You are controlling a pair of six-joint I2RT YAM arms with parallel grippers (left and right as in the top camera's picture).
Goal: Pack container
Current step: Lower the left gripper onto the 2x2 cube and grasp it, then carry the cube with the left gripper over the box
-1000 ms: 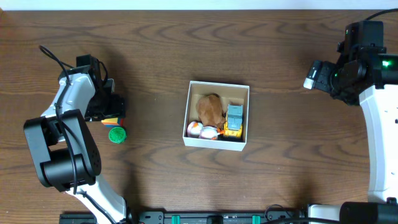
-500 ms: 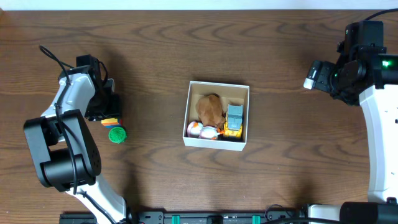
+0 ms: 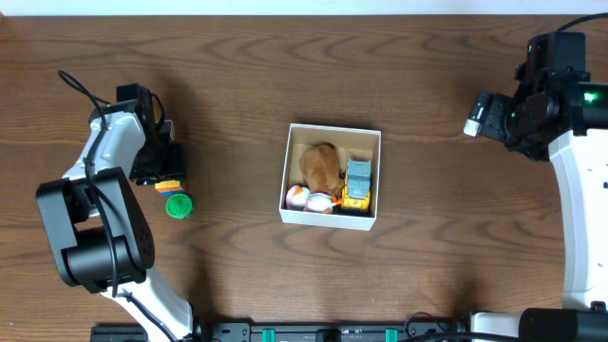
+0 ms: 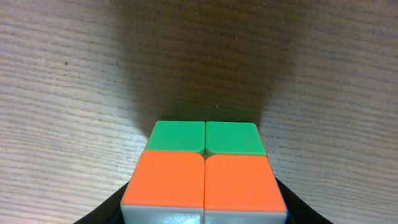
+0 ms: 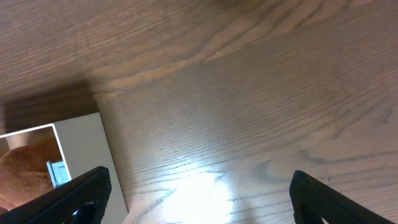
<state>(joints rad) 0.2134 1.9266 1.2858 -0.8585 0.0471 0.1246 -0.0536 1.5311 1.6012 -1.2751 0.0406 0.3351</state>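
Resting in one container (image 3: 328, 218): four toys (image 3: 323, 167).

Pretty sure I'm in a robotics lab: bare wood-grain table (image 3: 237, 85), my left arm (image 3: 104, 152) and right arm (image 3: 581, 190) at its sides, black rail (image 3: 313, 332) up front, plus a toy puzzle cube (image 4: 205, 180).

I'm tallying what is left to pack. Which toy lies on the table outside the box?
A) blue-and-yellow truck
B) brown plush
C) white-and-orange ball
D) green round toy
D: the green round toy sits on the table far to the left of the container, while the others lie inside it.
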